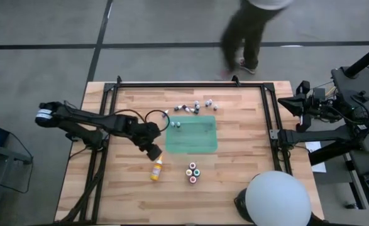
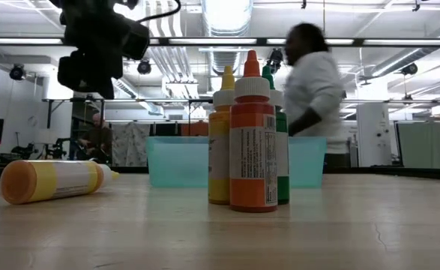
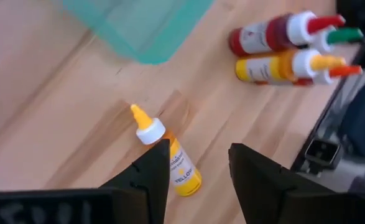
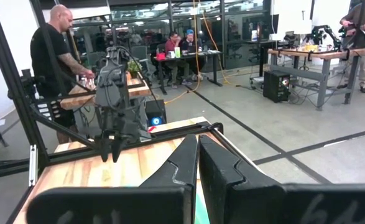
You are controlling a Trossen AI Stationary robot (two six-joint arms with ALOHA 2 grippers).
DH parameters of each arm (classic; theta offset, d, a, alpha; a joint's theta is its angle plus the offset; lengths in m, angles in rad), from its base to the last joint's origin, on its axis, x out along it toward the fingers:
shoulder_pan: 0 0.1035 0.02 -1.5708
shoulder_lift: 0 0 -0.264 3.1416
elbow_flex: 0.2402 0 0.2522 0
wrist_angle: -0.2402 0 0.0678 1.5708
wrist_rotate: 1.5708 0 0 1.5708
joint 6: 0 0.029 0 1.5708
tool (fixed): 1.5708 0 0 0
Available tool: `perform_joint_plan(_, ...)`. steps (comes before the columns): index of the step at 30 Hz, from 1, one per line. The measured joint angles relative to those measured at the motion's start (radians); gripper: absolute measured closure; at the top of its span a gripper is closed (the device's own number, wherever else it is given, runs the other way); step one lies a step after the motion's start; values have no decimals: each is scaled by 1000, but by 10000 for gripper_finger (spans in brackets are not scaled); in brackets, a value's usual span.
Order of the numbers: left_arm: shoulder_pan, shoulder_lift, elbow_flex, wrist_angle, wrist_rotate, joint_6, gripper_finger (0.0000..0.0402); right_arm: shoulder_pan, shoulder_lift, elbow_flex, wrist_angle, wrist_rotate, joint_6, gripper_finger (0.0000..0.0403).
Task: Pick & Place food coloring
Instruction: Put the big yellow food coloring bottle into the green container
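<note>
Yellow-orange plastic dropper bottle (image 1: 156,169) lies on its side on the pale wooden bench (image 1: 115,194), near the green rectangular bin (image 1: 192,135). The left gripper (image 1: 151,152) hovers just over the bottle, its dark fingers (image 3: 150,171) parted and holding nothing. Four small upright bottles (image 1: 193,172) cluster further along; more tiny bottles (image 1: 197,105) sit scattered beyond the bin. The right gripper (image 4: 198,168) waits off the bench's right edge, fingers closed together.
</note>
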Motion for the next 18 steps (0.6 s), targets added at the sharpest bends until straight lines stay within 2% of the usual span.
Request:
perform_joint_plan(8, 0, 79, 41, -23, 6, -262, 266, 0, 0, 0, 0, 0, 0, 394)
perform_joint_plan(18, -3, 166, 166, -150, 12, -290, 266, 0, 0, 0, 0, 0, 2, 394)
